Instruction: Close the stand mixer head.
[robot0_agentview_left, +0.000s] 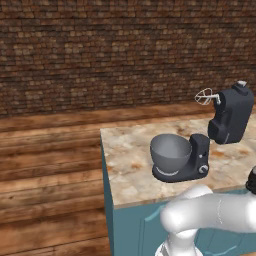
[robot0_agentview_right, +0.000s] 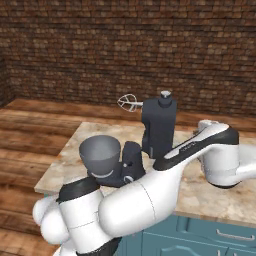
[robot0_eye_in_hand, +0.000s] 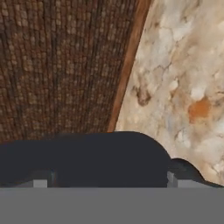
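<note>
Nearest the cameras is the robot's white arm (robot0_agentview_right: 150, 190), which rises from the base and reaches forward and right over the counter (robot0_agentview_left: 130, 165), its elbow bent so the forearm runs to the right of the mixer. The counter is a marbled stone top on teal cabinets, set before a brick wall (robot0_agentview_left: 100, 50). On it stands the mixer: the stand mixer head (robot0_agentview_right: 159, 127) is tipped back nearly upright, well clear of the grey bowl (robot0_agentview_right: 100, 152), which sits on the base in front of the column (robot0_agentview_right: 132, 160). Judging from this, the head is fully open and has yet to be pushed forward and down. The whisk (robot0_agentview_right: 129, 104) sticks out sideways from the raised head, pointing away over the bowl.

In the hand view a dark rounded surface, likely the head's back or top, lies just ahead of the gripper (robot0_eye_in_hand: 107, 181), suggesting the hand is placed behind it to push. The fingertips barely show, so I cannot tell how far apart they stand, nor whether they hold anything.
</note>
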